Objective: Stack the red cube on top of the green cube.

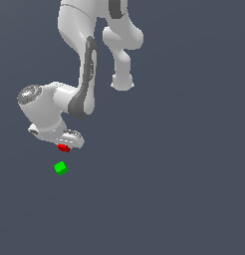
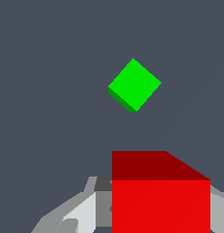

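The red cube (image 1: 63, 148) sits between the fingers of my white gripper (image 1: 64, 144), which is shut on it. In the wrist view the red cube (image 2: 160, 200) fills the near part of the picture, with a grey finger (image 2: 84, 209) pressed against one side and the other finger just showing at the opposite side. The green cube (image 1: 61, 168) lies on the dark floor, just in front of the gripper and apart from it. In the wrist view the green cube (image 2: 134, 84) lies beyond the red cube, turned corner-on. I cannot tell how high the red cube is held.
The white arm (image 1: 84, 74) rises from the gripper toward the top of the exterior view. The floor (image 1: 184, 189) is plain dark grey-blue, with no other objects in view.
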`<action>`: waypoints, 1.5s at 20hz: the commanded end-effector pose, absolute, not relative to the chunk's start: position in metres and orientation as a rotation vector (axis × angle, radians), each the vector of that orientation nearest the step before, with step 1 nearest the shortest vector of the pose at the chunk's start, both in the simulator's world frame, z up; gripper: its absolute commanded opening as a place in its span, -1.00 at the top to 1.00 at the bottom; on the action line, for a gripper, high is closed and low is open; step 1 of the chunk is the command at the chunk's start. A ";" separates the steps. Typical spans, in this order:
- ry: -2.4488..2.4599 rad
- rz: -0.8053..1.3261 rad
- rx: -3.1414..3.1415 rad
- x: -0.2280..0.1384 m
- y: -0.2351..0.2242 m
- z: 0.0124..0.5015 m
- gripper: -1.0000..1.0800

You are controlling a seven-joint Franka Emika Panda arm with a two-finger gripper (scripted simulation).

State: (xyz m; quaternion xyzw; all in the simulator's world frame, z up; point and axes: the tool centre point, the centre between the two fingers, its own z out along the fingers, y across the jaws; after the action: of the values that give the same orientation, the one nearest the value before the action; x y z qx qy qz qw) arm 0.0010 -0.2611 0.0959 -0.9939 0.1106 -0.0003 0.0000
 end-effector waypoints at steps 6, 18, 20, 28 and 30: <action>0.348 0.000 -3.122 0.002 -0.262 0.120 1.00; 0.348 -0.001 -3.123 0.015 -0.265 0.108 1.00; 0.348 -0.001 -3.123 0.021 -0.267 0.104 1.00; 0.347 -0.001 -3.122 0.050 -0.275 0.081 1.00; 0.347 -0.001 -3.122 0.057 -0.277 0.076 1.00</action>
State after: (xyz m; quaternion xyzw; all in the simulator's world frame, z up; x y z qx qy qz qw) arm 0.0511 -0.2751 0.0795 -0.9939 0.1105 0.0002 0.0004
